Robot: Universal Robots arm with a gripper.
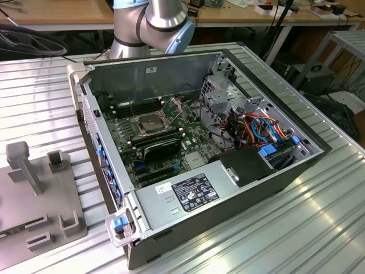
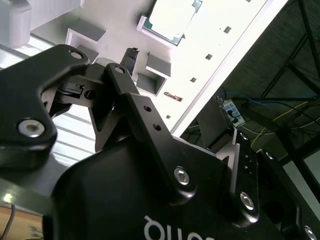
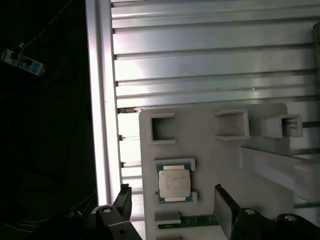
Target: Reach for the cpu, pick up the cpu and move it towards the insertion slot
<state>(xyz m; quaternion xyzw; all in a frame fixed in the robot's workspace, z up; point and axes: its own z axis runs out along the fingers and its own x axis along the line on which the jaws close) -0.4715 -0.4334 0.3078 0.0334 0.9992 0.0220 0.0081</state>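
Gripper (image 3: 171, 190) spread wide, nothing pinched. Cpu (image 3: 174, 183) flat in recess of pale fixture plate (image 3: 210, 145), dead ahead at my 12 o'clock, centred between fingers (image 3: 222, 205) (edges look square to them, I judge). No contact yet. Insertion slot (image 1: 147, 123) inside open case (image 1: 171, 68); plate lies around its 8 o'clock in exterior view.

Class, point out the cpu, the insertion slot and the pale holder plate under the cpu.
cpu (image 3: 174, 184): first wrist view, centre of its silvery lid.
insertion slot (image 1: 149, 122): exterior view, its dark centre.
holder plate (image 3: 200, 150): first wrist view, bare surface between pockets.
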